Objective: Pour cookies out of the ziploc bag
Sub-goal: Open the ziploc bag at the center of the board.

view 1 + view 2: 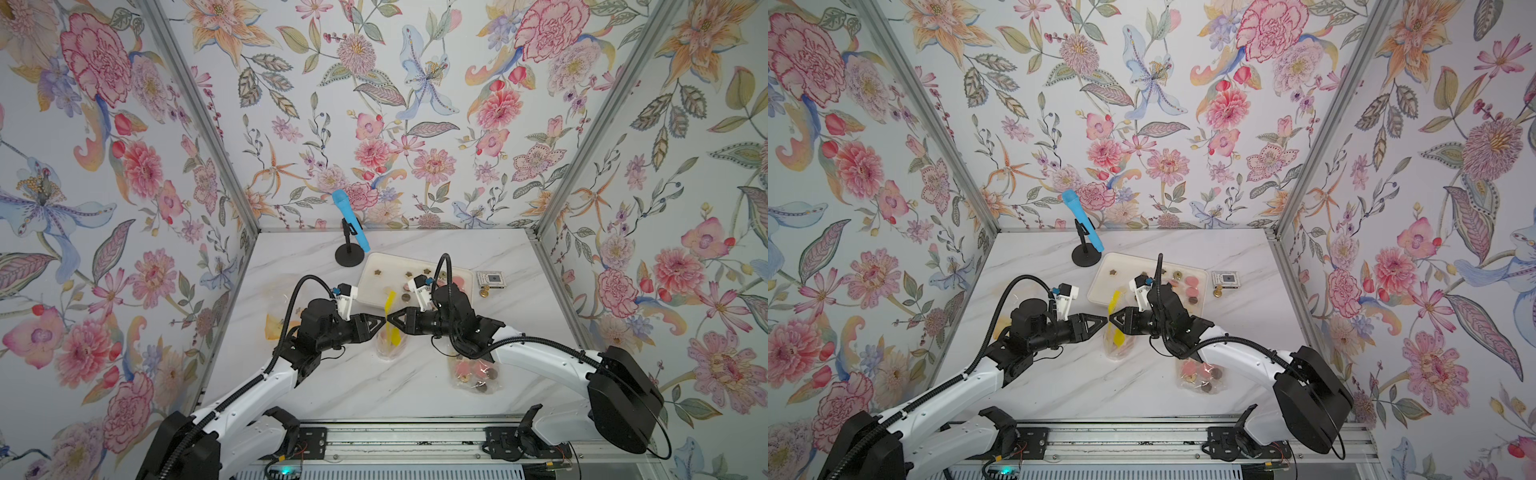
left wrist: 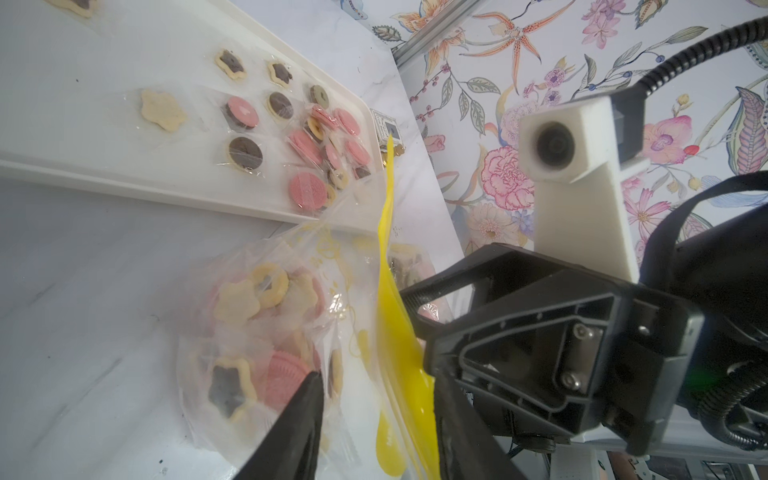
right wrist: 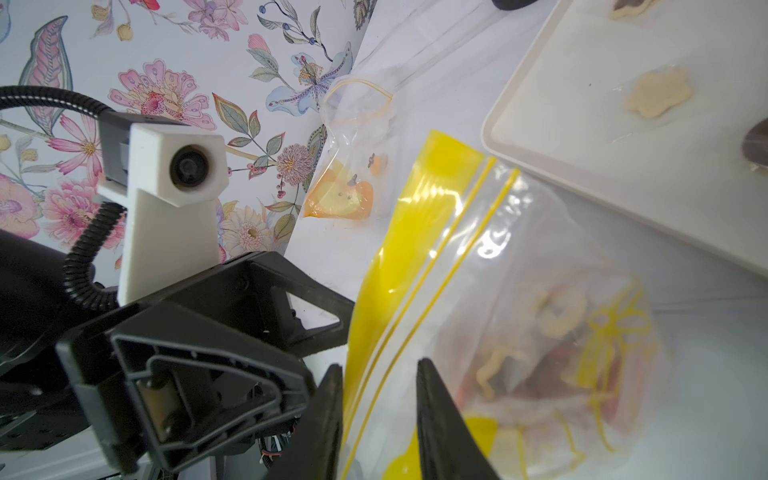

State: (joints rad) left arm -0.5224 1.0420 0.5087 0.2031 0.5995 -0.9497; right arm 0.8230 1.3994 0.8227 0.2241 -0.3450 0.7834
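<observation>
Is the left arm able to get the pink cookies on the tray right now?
Probably not. The bag stands right in front of the left pincer, and the right arm blocks the way to the pink cookies on the tray.

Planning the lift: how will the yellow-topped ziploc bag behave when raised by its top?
Probably floppy: the ziploc bag looks wrinkled and slumped. Likely bottom-heavy, since the cookies pile low inside. Its glossy yellow strip may slip in a grip.
</observation>
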